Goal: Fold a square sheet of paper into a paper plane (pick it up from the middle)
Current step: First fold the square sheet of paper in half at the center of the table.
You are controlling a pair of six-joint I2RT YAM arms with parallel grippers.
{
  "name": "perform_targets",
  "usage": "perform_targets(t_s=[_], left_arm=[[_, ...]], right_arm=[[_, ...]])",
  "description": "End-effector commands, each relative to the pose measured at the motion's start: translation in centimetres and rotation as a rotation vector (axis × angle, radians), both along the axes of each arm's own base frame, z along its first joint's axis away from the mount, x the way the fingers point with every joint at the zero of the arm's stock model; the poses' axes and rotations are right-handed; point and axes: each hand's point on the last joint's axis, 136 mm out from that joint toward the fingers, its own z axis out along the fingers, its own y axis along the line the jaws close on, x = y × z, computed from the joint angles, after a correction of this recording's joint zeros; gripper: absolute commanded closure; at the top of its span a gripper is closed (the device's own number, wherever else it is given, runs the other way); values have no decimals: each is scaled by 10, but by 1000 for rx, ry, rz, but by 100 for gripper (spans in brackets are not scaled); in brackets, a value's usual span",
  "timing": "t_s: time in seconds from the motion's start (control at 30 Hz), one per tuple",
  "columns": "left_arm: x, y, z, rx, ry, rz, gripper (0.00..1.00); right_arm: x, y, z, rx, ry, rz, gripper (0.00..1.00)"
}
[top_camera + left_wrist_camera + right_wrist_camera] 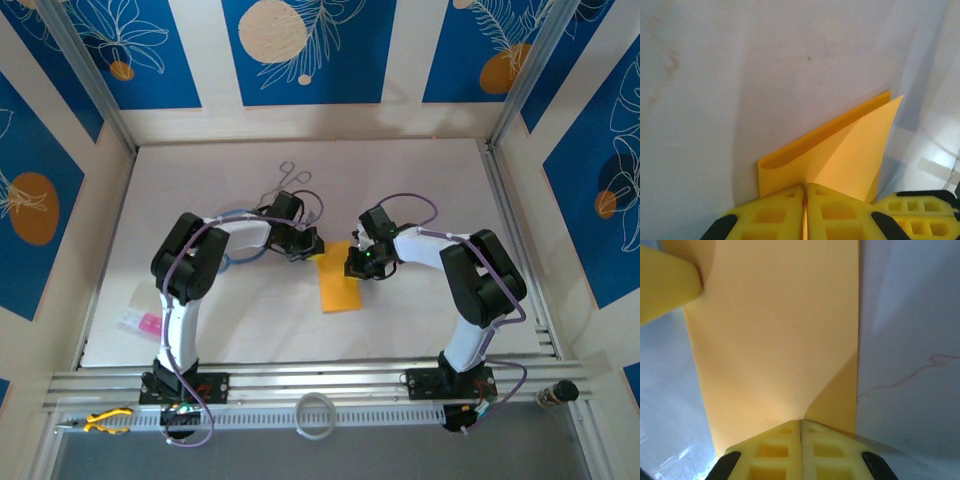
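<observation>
As left claw [805, 187] sits ajar and right claw [801, 421] pinches, paper [338, 288] between

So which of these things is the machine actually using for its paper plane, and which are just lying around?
In the job:
- folded orange-yellow sheet of paper
- left end effector and right end effector, the right pinched shut on it, the left part open around its edge

Lying about:
- scissors at the back of the table
- pink slip
- yellow-handled pliers on the front rail
- white ring
</observation>
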Motion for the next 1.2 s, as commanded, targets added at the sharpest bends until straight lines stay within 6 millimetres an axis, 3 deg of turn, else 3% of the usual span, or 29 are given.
perform_targets(t_s=[0.0, 0.77, 1.17], left_arm=[[25, 33, -22, 122, 15, 110, 88], [59, 48, -24, 231, 1, 244, 90], [70, 42, -10, 212, -23, 252, 90]], right_arm=[[-36, -48, -40, -230, 137, -28, 100], [-36, -48, -40, -230, 135, -26, 100], [-36, -48, -39, -227, 132, -25, 100]])
